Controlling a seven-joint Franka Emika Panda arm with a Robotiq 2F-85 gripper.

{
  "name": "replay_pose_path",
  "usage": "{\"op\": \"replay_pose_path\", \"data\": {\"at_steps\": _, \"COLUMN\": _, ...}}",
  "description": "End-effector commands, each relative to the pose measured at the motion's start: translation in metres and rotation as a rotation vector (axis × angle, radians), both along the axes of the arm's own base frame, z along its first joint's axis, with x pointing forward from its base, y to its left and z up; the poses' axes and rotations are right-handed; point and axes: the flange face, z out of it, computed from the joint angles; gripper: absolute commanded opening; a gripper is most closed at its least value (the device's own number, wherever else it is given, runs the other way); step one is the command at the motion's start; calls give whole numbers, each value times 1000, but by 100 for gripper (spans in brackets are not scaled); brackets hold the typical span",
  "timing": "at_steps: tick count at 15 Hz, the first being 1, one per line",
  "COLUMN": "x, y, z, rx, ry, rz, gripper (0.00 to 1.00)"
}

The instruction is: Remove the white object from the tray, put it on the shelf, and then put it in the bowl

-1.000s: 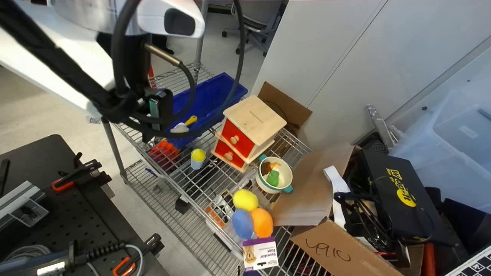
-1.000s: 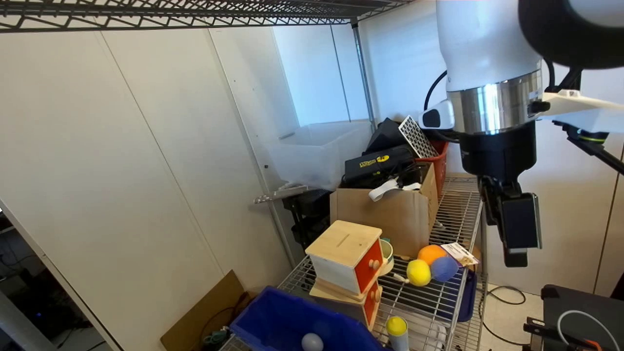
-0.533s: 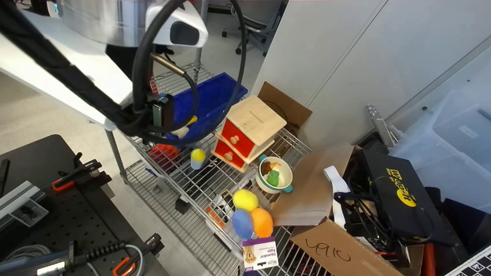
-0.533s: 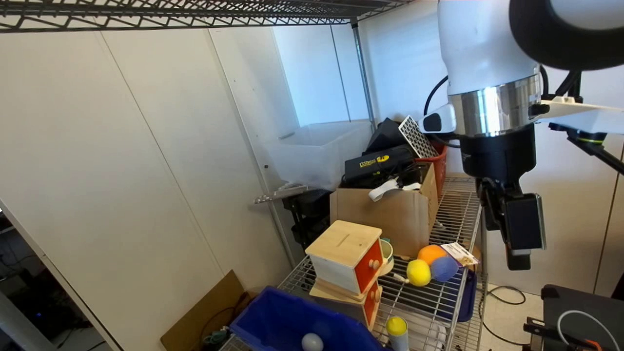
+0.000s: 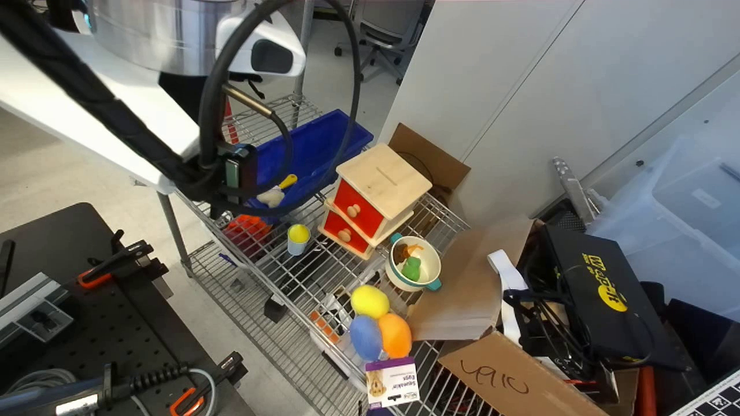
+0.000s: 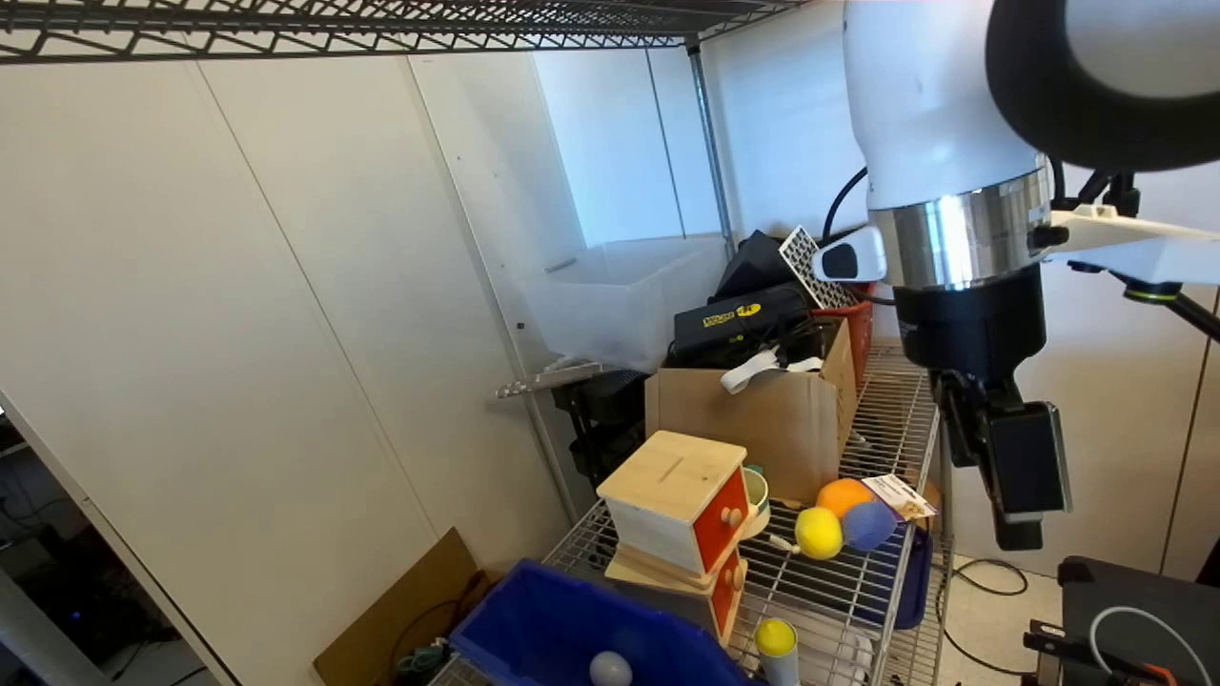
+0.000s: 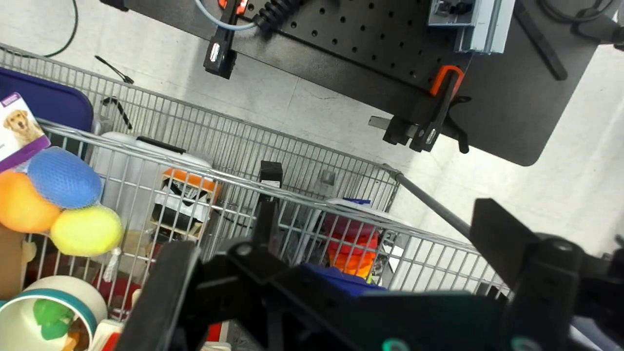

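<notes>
The white object, rounded with a yellow part beside it, lies in the blue tray [image 5: 332, 133] in an exterior view [image 5: 270, 198]. It looks like a pale ball in the tray [image 6: 534, 619] in an exterior view [image 6: 610, 669]. My gripper [image 7: 385, 226] [image 6: 1020, 538] is open and empty, fingers wide apart in the wrist view, and hides most of the tray there. It hangs above the shelf's edge side, apart from the tray. The bowl [image 5: 429, 263], cream with a teal rim, stands on the wire shelf [image 5: 277, 254] with a green toy inside. It shows at lower left [image 7: 80, 304] in the wrist view.
A wooden box with red drawers [image 5: 381, 179] stands between tray and bowl. A yellow-topped cup [image 5: 298, 237] is near the tray. Yellow, blue and orange balls [image 5: 370, 301] lie by a cardboard box [image 5: 457, 306]. A black table [image 5: 115, 312] stands beside the shelf.
My arm has come down a little. In an exterior view the gripper shifted toward the tray, then slightly back. The white object, tray and bowl have not moved.
</notes>
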Motion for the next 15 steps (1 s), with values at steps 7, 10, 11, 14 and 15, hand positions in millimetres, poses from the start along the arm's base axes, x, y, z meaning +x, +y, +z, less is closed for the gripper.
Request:
{"op": "replay_pose_path", "data": {"at_steps": 7, "x": 25, "y": 46, "z": -25, "rx": -176, "ry": -19, "rz": -52, "gripper": 100}}
{"op": "replay_pose_path", "data": {"at_steps": 10, "x": 29, "y": 42, "z": -30, "rx": -238, "ry": -44, "rz": -109, "gripper": 100}}
{"op": "replay_pose_path", "data": {"at_steps": 11, "x": 30, "y": 38, "z": -33, "rx": -254, "ry": -49, "rz": -131, "gripper": 100}}
{"op": "replay_pose_path", "data": {"at_steps": 14, "x": 32, "y": 34, "z": -36, "rx": -217, "ry": -63, "rz": -134, "gripper": 100}}
{"op": "replay_pose_path", "data": {"at_steps": 15, "x": 32, "y": 34, "z": -35, "rx": -193, "ry": -71, "rz": -132, "gripper": 100}}
